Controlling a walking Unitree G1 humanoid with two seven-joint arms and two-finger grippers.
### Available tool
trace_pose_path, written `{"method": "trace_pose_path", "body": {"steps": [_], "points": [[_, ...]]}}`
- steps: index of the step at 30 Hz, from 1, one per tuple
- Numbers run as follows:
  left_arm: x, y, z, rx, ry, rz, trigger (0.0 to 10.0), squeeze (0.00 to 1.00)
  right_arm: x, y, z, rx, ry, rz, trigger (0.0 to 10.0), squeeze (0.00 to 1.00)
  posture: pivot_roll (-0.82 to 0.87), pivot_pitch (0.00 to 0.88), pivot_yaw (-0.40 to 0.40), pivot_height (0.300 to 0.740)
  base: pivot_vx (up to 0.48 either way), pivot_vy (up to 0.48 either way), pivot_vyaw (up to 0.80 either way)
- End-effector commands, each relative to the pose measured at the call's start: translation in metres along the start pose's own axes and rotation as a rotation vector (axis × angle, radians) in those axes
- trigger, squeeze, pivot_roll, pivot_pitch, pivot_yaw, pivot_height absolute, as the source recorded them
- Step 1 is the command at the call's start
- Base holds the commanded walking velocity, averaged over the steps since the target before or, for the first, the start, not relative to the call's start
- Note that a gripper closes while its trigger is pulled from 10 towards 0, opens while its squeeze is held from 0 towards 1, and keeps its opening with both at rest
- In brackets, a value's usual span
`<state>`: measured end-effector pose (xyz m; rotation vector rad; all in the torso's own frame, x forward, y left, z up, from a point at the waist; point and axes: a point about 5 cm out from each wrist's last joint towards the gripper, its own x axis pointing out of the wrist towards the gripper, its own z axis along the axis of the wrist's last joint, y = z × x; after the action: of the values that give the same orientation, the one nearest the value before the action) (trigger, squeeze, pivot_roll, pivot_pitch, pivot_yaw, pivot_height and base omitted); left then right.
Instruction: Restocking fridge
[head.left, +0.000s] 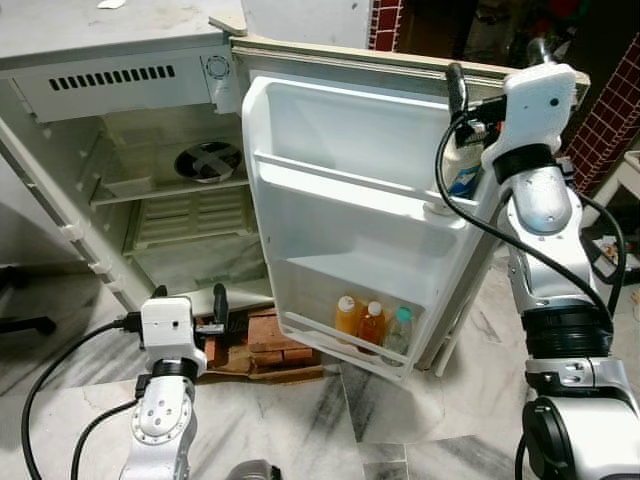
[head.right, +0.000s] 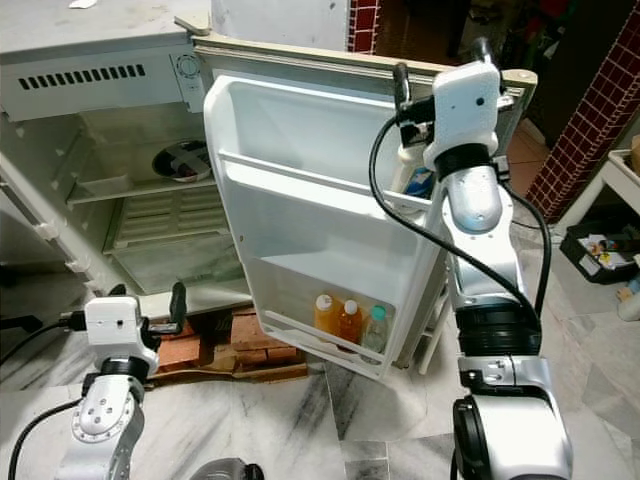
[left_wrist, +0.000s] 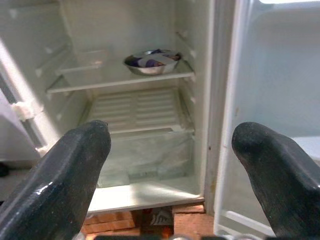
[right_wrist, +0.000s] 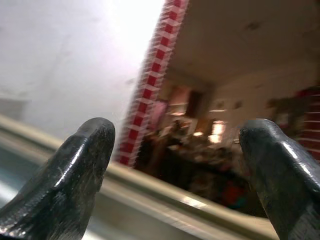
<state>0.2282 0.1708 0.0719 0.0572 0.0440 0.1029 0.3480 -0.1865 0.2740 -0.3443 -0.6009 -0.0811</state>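
Note:
The fridge (head.left: 120, 70) stands open with its door (head.left: 350, 200) swung toward me. In the door's bottom rack stand two orange bottles (head.left: 347, 316) and a clear bottle with a green cap (head.left: 399, 330). A white container with a blue label (head.left: 463, 176) sits in the door's upper rack. My right gripper (head.left: 498, 68) is open just above that container at the door's top edge, holding nothing. Down by the fridge's base, my left gripper (head.left: 190, 298) is open and empty. Its fingers (left_wrist: 75, 170) point into the fridge, where a steel bowl (left_wrist: 152, 61) rests on a shelf.
Red bricks (head.left: 275, 345) prop up the fridge's base on the marble floor (head.left: 400, 420). A red tiled wall (head.left: 610, 120) rises at the right, with a box of clutter (head.right: 600, 250) below it. A dark chair base (head.left: 20, 325) lies at the far left.

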Motion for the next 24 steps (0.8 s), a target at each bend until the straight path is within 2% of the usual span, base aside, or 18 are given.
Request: {"method": "trace_pose_path", "body": {"steps": [1, 3, 6, 7, 11, 12, 13, 14, 16, 17, 19, 21, 24], "points": [[0.001, 0.002, -0.001, 0.014, 0.008, 0.013, 10.0, 0.00, -0.005, -0.023, -0.004, -0.026, 0.013, -0.115, 10.0, 1.00, 0.00, 0.025, 0.035, 0.740, 0.000, 0.000, 0.00], [0.001, 0.001, -0.002, 0.016, 0.009, 0.012, 10.0, 0.00, -0.009, -0.036, -0.012, -0.037, 0.058, -0.177, 10.0, 1.00, 0.00, 0.026, 0.035, 0.740, 0.000, 0.000, 0.00], [0.001, 0.001, -0.002, 0.020, 0.010, 0.007, 10.0, 0.00, -0.012, -0.043, -0.020, -0.044, 0.098, -0.213, 10.0, 1.00, 0.00, 0.026, 0.040, 0.740, 0.000, 0.000, 0.00], [0.001, 0.000, -0.002, 0.028, 0.009, -0.003, 10.0, 0.00, -0.018, -0.052, -0.032, -0.045, 0.154, -0.254, 10.0, 1.00, -0.01, 0.025, 0.044, 0.740, 0.000, 0.000, 0.00], [0.001, 0.000, -0.001, 0.038, 0.006, -0.008, 10.0, 0.00, -0.024, -0.058, -0.042, -0.052, 0.200, -0.284, 10.0, 1.00, -0.01, 0.025, 0.045, 0.740, 0.000, 0.000, 0.00], [0.002, 0.001, -0.001, 0.044, 0.005, -0.008, 10.0, 0.00, -0.029, -0.060, -0.051, -0.062, 0.247, -0.299, 10.0, 0.00, -0.01, 0.026, 0.046, 0.740, 0.000, 0.000, 0.00], [0.002, 0.001, -0.001, 0.044, 0.005, -0.008, 10.0, 0.00, -0.029, -0.060, -0.051, -0.062, 0.247, -0.299, 10.0, 0.00, -0.01, 0.026, 0.046, 0.740, 0.000, 0.000, 0.00], [0.002, 0.001, -0.001, 0.051, 0.004, -0.008, 10.0, 0.00, -0.038, -0.061, -0.064, -0.079, 0.320, -0.313, 10.0, 0.00, -0.01, 0.027, 0.045, 0.740, 0.000, 0.000, 0.00], [0.002, 0.001, -0.001, 0.054, 0.003, -0.009, 10.0, 0.00, -0.043, -0.058, -0.071, -0.080, 0.362, -0.307, 10.0, 0.00, 0.00, 0.027, 0.045, 0.740, 0.000, 0.000, 0.00], [0.001, 0.001, -0.001, 0.056, 0.002, -0.010, 10.0, 0.00, -0.051, -0.050, -0.080, -0.083, 0.404, -0.273, 10.0, 0.00, 0.00, 0.027, 0.045, 0.740, 0.000, 0.000, 0.00], [0.001, 0.001, -0.001, 0.056, 0.002, -0.010, 10.0, 0.00, -0.051, -0.050, -0.080, -0.083, 0.404, -0.273, 10.0, 0.00, 0.00, 0.027, 0.045, 0.740, 0.000, -0.127, 0.00], [0.000, 0.001, -0.001, 0.058, 0.003, -0.010, 10.0, 0.00, -0.061, -0.039, -0.087, -0.090, 0.432, -0.233, 10.0, 0.00, 0.00, 0.029, 0.044, 0.740, 0.000, -0.351, 0.00], [-0.001, 0.001, -0.002, 0.059, 0.007, -0.009, 10.0, 0.00, -0.070, -0.032, -0.094, -0.070, 0.471, -0.225, 10.0, 0.00, 0.00, 0.029, 0.044, 0.740, 0.000, -0.374, 0.00]]}}
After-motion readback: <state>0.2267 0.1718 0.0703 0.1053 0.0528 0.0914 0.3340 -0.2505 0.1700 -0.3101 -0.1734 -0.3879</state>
